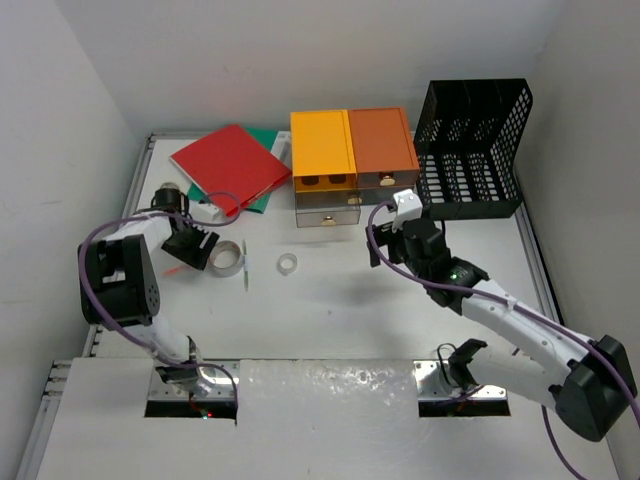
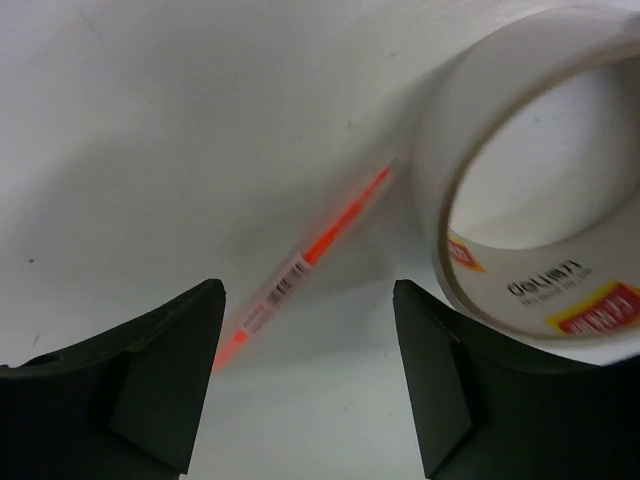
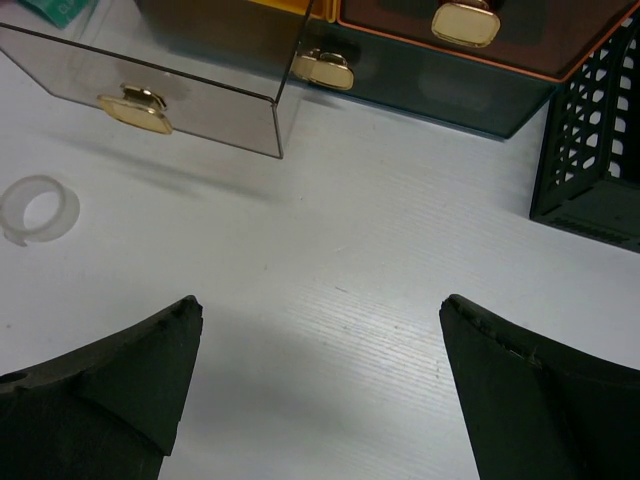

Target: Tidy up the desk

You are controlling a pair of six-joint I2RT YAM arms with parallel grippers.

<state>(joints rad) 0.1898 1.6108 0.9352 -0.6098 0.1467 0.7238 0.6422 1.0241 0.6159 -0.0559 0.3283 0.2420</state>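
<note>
The white desk (image 1: pixel 330 300) carries loose items. My left gripper (image 1: pixel 200 250) hovers low at its left side, open with nothing between the fingers (image 2: pixel 150 380). An orange pen (image 2: pixel 320 240) lies slanted on the surface, its near end close to the left finger. A large white tape roll (image 2: pixel 530 200) stands right beside the right finger. In the top view the tape roll (image 1: pixel 226 257) and orange pen (image 1: pixel 172 270) flank that gripper. My right gripper (image 1: pixel 398 212) is wide open and empty over bare desk (image 3: pixel 330 250), facing the drawers.
A yellow-and-orange drawer box (image 1: pixel 350 150) stands at the back with one clear drawer (image 3: pixel 150 80) pulled out. A black mesh rack (image 1: pixel 470 150) is to its right. Red and green notebooks (image 1: pixel 230 165) lie back left. A small clear ring (image 1: pixel 287 263) and a thin white pen (image 1: pixel 245 272) lie mid-desk.
</note>
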